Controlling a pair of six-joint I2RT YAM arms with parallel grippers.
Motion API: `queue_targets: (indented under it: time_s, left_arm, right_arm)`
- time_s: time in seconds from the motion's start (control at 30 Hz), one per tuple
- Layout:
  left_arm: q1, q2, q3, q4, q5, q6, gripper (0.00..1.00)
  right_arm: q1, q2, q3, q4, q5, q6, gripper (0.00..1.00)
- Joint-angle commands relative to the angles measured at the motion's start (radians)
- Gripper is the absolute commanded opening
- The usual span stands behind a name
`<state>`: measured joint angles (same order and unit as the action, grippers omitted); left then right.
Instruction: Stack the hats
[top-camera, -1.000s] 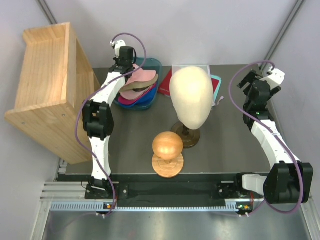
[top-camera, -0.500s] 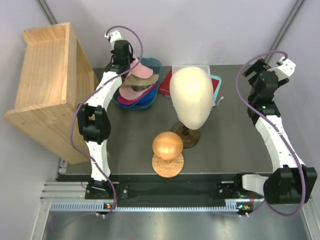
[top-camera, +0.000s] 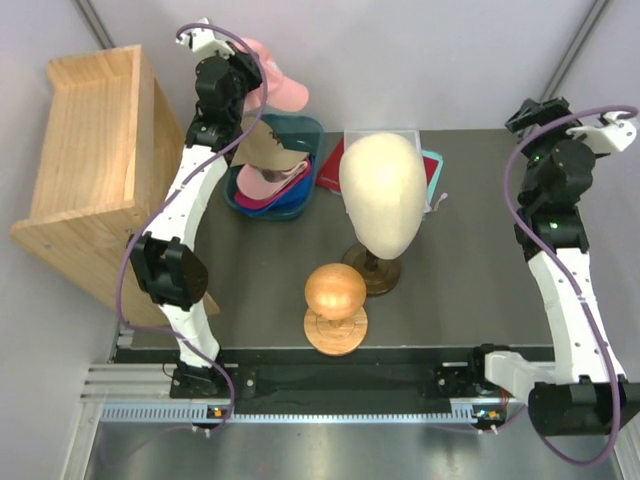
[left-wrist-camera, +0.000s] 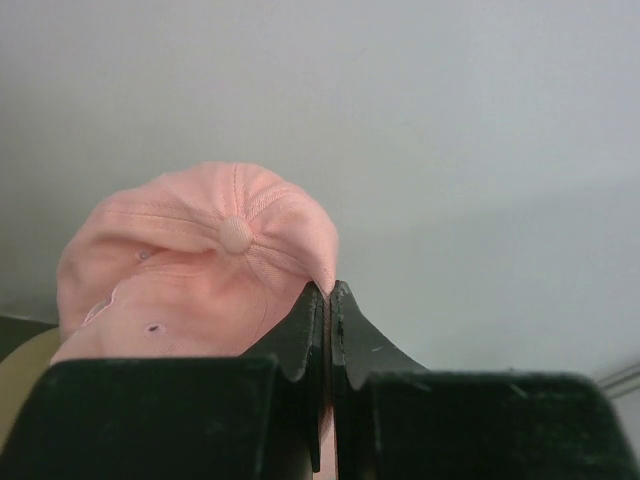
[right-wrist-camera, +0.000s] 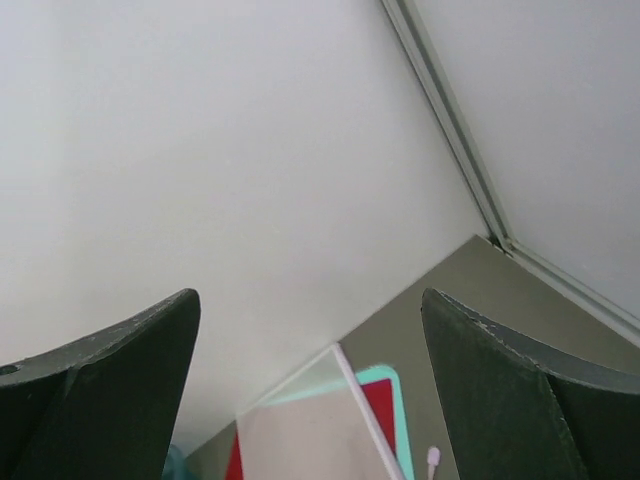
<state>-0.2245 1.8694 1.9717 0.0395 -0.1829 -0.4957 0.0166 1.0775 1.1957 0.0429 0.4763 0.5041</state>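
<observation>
The left fingers (left-wrist-camera: 300, 340) are pinched shut on the light pink cap (left-wrist-camera: 200, 270), holding it high over the blue bin (top-camera: 312, 128) (so it hangs free of the other caps (top-camera: 268, 178) there). The right fingers (right-wrist-camera: 110, 380) are wide open and hold nothing, off to the side.

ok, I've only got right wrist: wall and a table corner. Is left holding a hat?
Observer: Yes. The left gripper is shut on the edge of the light pink cap.
Operator: In the bin or in the air?
Observer: In the air, held higher than the blue bin, by the back wall.
Operator: What's in the bin?
Observer: The tan cap on top, with a magenta cap under it.
</observation>
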Motion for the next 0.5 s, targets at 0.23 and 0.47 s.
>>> queue_targets:
  time_s: [0.23, 0.47]
  left_arm:
    - [-0.084, -0.191, -0.023, 0.117, 0.053, 0.060, 0.00]
    - [-0.088, -0.302, -0.042, 0.134, 0.148, 0.069, 0.00]
  right_arm:
    - [-0.006, -0.039, 0.160, 0.035, -0.326, 0.105, 0.90]
    - [0.071, 0.007, 0.312, 0.054, -0.504, 0.183, 0.89]
